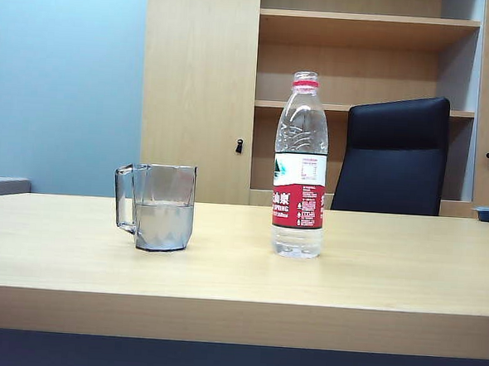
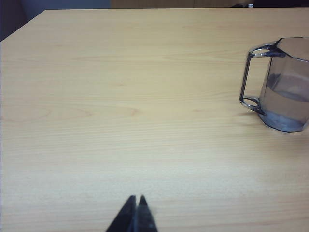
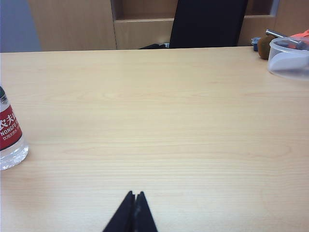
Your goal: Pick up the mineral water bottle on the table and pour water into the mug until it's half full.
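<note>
Basically done, by the look of it. Nearest to the cameras: left gripper (image 2: 136, 203) hangs low over bare table (image 1: 239, 274), tips pressed together, holding nothing, well short of the mug (image 2: 284, 87). Right gripper (image 3: 135, 199) sits the same way, tips together and empty, the mineral water bottle (image 3: 9, 133) off to its side and well apart. Neither arm shows in the exterior view.

Mid-table: mug (image 1: 162, 207) upright, handle pointing away from the bottle, water (image 1: 163, 224) up to roughly half. Bottle (image 1: 300, 166) stands upright beside it, clear gap between, no cap, only a little water left in the base.

My read: pour finished, bottle set down, nothing left except maybe parking the arms.

Further back: plastic tub (image 3: 290, 57) with clutter at the far table corner, black chair (image 1: 393, 155), shelving (image 1: 364, 62). Nothing blocks either arm.
</note>
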{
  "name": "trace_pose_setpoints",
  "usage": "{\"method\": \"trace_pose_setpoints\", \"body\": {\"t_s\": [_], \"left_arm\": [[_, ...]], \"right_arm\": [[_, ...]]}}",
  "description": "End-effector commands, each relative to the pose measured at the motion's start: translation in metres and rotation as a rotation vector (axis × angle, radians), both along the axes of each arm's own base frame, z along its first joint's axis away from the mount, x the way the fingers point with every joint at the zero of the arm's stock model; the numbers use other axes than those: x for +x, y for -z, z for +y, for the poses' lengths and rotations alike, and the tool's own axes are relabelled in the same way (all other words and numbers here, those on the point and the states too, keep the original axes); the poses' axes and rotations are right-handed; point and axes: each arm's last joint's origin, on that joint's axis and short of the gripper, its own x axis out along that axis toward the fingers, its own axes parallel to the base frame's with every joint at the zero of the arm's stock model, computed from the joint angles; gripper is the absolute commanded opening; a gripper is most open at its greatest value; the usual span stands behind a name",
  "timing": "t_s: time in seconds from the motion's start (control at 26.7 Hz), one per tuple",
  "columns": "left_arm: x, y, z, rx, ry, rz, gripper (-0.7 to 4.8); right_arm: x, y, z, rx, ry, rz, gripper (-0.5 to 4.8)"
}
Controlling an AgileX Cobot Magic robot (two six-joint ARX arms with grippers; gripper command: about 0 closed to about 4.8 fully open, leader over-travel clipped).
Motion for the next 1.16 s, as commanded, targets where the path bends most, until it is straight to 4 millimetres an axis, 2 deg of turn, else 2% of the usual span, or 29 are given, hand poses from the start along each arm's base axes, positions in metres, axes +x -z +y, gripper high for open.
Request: {"method": "trace_pose_setpoints", "body": {"t_s": [0.04, 0.41, 1.16], "left_arm": [[0.0002, 0.0, 0.0, 0.0, 0.0, -0.002, -0.05], [0.0002, 0.0, 0.0, 0.0, 0.0, -0.002, -0.05], [0.0002, 0.0, 0.0, 0.0, 0.0, -0.002, -0.05]], "right_arm": [[0.0002, 0.0021, 0.0005, -0.002, -0.01, 0.007, -0.08], [-0.0007, 0.0113, 0.0044, 0.011, -0.051, 0.102, -0.08], [-0.0007, 0.0115, 0.0047, 0.011, -0.052, 0.105, -0.08]]}}
